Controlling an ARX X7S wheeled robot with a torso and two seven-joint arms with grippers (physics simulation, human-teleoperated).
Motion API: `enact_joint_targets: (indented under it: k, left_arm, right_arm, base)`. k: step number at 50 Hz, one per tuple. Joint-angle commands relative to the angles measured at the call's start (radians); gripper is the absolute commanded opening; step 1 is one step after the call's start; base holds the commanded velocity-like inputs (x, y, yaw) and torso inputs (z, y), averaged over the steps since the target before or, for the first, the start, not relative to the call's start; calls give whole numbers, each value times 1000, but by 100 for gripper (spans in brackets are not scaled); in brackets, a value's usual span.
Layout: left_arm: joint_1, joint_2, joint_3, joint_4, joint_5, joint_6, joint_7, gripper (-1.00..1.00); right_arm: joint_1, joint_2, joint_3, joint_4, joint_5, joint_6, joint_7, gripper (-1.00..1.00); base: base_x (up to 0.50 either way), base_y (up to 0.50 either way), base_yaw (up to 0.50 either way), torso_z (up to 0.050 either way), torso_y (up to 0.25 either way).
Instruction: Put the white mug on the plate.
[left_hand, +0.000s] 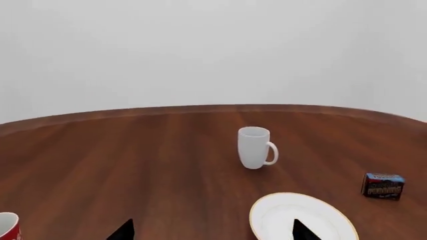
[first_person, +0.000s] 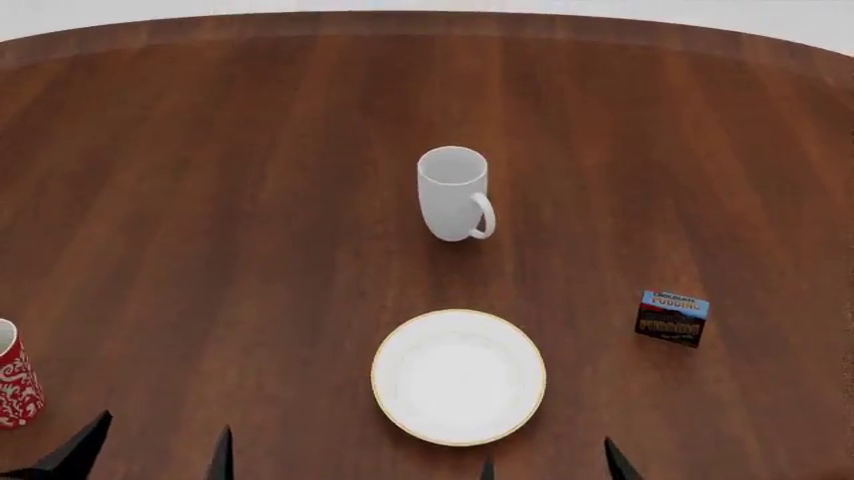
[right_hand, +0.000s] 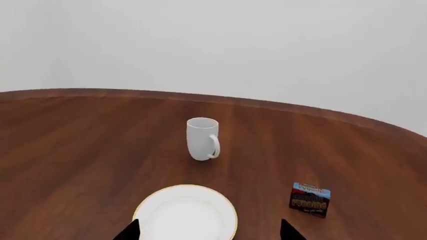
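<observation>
The white mug (first_person: 453, 193) stands upright on the wooden table, handle toward the right. It also shows in the left wrist view (left_hand: 254, 147) and the right wrist view (right_hand: 202, 138). The plate (first_person: 458, 376), white with a gold rim, lies empty nearer to me; it shows in the left wrist view (left_hand: 293, 216) and the right wrist view (right_hand: 185, 212). My left gripper (first_person: 150, 450) is open and empty at the near left edge. My right gripper (first_person: 547, 466) is open and empty just in front of the plate. Only the black fingertips show.
A small dark red-and-blue box (first_person: 670, 318) lies right of the plate. A red patterned cup (first_person: 14, 385) stands at the near left. The round table's far edge (first_person: 427, 18) curves across the back against a plain grey wall.
</observation>
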Motion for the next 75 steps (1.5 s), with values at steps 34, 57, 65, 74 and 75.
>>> enact_joint_targets:
  k: [34, 57, 65, 74, 75]
  left_arm:
    - [-354, -145, -86, 408, -226, -580, 10, 100]
    - [-359, -143, -115, 431, -273, -587, 4, 100]
    - [-354, -145, -119, 431, -279, -582, 1, 100]
    - [-351, -148, -117, 426, -281, -575, -2, 100]
    - [-352, -148, -115, 424, -280, -574, -2, 100]
  right_arm:
    - [293, 180, 136, -427, 188, 611, -39, 100]
    - [385, 219, 37, -437, 146, 659, -24, 100]
    - [401, 223, 16, -441, 146, 675, -24, 100]
    - [402, 220, 10, -432, 151, 667, -26, 100]
    - [400, 219, 12, -431, 153, 666, -26, 100]
  base:
    - [0, 0, 0, 0, 0]
    - [208, -7, 0, 0, 0]
    - [500, 0, 0, 0, 0]
    - [500, 0, 0, 0, 0]
    - [500, 0, 0, 0, 0]
